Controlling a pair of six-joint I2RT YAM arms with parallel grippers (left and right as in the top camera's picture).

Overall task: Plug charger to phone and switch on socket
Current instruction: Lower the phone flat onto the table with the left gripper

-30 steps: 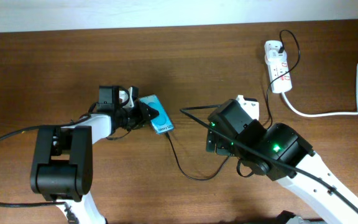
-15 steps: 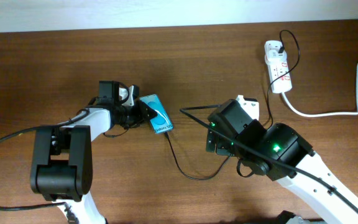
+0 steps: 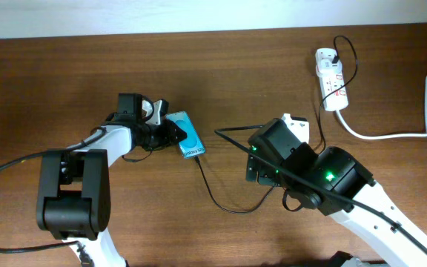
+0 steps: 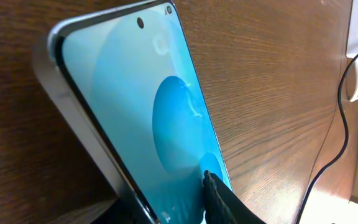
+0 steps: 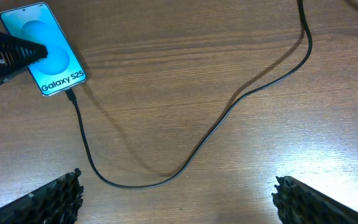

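Between left jaws — phone, charger tip touching

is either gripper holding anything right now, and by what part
The left gripper pinches the phone at one long edge, with one finger lying on the screen. The right gripper is open and holds nothing.
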